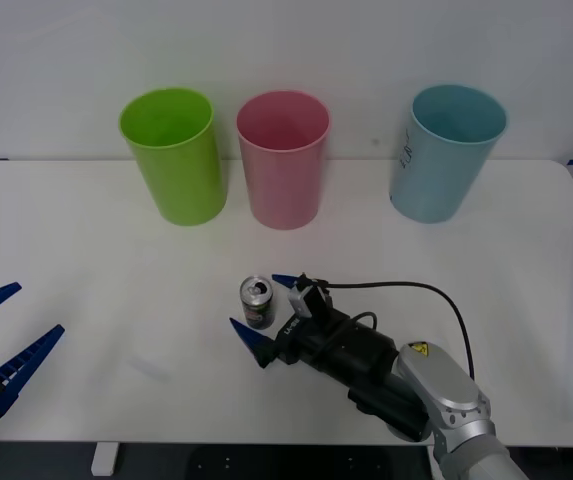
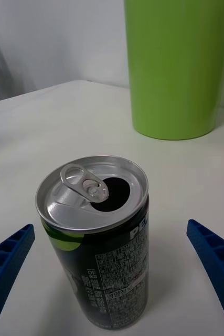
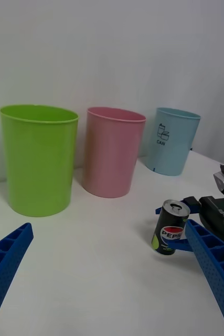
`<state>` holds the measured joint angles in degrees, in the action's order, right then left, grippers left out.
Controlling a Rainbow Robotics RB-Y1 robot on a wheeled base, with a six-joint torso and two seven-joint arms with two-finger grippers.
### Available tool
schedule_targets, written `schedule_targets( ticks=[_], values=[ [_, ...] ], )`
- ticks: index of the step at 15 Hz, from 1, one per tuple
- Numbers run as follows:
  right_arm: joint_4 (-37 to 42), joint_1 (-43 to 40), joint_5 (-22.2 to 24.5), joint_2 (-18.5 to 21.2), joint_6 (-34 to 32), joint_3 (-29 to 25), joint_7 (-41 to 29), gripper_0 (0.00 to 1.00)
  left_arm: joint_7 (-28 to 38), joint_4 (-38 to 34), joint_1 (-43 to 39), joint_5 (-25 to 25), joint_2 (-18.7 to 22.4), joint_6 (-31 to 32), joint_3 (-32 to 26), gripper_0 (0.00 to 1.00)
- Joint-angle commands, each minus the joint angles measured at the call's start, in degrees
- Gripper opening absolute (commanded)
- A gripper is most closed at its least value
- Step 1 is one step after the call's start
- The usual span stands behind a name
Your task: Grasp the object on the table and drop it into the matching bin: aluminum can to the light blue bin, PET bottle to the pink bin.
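Front view: aluminum can [image 1: 257, 302] upright on the white desk [image 1: 86, 230], near the middle of its depth and about mid-width, well apart from the bins at the back. Bin row from the robot's left: lime green bin [image 1: 171, 155], pink bin [image 1: 283, 158], light blue bin [image 1: 446, 150] set further off. Right hand [image 1: 266, 317] is low at the desk, spread wide, one blue finger on each side of the can, not clamped on it. Left hand [image 1: 1, 340] sits at the front left corner, also wide, holding nothing. Right wrist view: can [image 2: 98, 236] between the two blue fingers [image 2: 7, 262], clear gap each side, tab lifted, mouth open, green bin [image 2: 177, 68] behind. Left wrist view: can [image 3: 170, 227] with red and blue mark facing the camera, right hand [image 3: 182, 228] around it, three bins behind, blue one [image 3: 170, 140] printed "CAN"
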<state>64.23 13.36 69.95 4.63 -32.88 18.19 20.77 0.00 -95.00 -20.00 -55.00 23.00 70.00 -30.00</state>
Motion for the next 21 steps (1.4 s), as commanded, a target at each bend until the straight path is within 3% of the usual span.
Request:
schedule_targets(
  ticks=[1,14,19,21],
  values=[
    [0.0,0.0,-0.1,0.0,0.0,-0.1,0.4,0.0,0.0,0.0,0.0,0.0,0.0,0.0,0.0,1.0],
    [1.9,-0.3,-1.5,0.8,-0.1,-0.9,0.4,0.0,0.0,0.0,0.0,0.0,0.0,0.0,0.0,1.0],
    [9.8,-4.5,-1.7,3.9,1.1,-2.3,-2.1,0.0,0.0,0.0,0.0,0.0,0.0,0.0,0.0,1.0],
    [13.6,-6.2,-1.7,6.2,1.5,-2.5,-6.4,0.0,0.0,0.0,0.0,0.0,0.0,0.0,0.0,1.0]
  ],
)
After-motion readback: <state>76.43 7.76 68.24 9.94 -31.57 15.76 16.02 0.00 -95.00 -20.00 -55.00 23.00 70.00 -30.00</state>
